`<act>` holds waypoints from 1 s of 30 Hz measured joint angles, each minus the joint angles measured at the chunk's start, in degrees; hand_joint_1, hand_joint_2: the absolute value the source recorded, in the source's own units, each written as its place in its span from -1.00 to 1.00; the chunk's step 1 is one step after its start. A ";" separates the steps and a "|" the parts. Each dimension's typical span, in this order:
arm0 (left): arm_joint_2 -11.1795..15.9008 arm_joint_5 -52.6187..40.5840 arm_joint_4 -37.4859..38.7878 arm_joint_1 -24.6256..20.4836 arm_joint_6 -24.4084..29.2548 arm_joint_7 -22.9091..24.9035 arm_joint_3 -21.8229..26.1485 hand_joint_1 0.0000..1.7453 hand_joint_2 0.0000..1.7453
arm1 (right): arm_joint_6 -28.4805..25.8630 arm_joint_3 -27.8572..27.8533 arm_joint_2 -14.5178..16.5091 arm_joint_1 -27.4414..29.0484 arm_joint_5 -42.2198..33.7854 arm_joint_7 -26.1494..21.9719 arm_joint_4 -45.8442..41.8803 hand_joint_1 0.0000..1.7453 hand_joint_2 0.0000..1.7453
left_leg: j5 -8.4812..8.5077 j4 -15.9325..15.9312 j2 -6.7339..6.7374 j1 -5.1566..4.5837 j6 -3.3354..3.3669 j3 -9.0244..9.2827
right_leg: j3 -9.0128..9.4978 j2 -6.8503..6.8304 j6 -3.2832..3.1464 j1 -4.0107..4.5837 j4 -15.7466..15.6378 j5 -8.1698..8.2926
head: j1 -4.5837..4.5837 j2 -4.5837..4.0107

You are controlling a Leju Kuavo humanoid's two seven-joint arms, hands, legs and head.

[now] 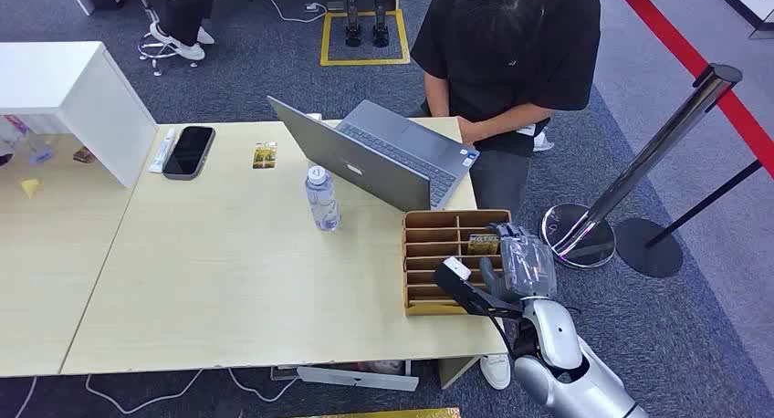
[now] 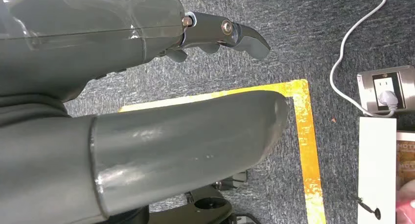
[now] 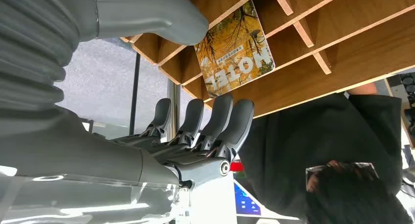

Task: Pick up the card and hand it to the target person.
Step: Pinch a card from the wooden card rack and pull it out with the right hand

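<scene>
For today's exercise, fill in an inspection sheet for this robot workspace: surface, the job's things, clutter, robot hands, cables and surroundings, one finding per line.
Surface: pale wooden table, bare over most of its near part.
Job's things: yellow card standing in a slot of the wooden organiser; target person at the far side of the table.
Clutter: open laptop, water bottle, phone, a second small card.
Robot hands: right robot hand open at the organiser, not yet gripping the card; left robot hand open above the floor.
Cables: white cable running to a floor socket.
Surroundings: grey carpet, barrier post, yellow floor marking.
</scene>
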 joint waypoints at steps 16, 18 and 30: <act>-0.02 -0.48 0.00 -0.37 -0.09 0.29 0.00 -1.00 -1.00 | -0.56 0.06 0.00 -1.07 -0.13 -0.07 0.85 -0.12 1.00 | 0.00 0.00 0.00 0.00 0.00 0.00 | 0.00 0.00 0.00 0.00 0.00 0.00 | -0.01 0.00; -0.02 -0.54 0.00 -0.44 -0.15 0.33 0.00 -1.00 -1.00 | -0.47 0.10 0.00 -1.20 -0.28 -0.07 1.02 -0.11 1.00 | 0.00 0.00 0.00 0.00 0.00 0.00 | 0.00 0.00 0.00 0.00 0.00 0.00 | -0.01 0.00; -0.06 -0.69 0.00 -0.57 -0.55 0.40 0.00 -1.00 -1.00 | -0.07 1.11 0.07 -1.49 -1.79 -1.20 2.61 -0.13 1.00 | 0.00 0.00 0.00 0.00 0.00 0.00 | 0.00 0.00 0.00 0.00 0.00 0.00 | 0.00 0.00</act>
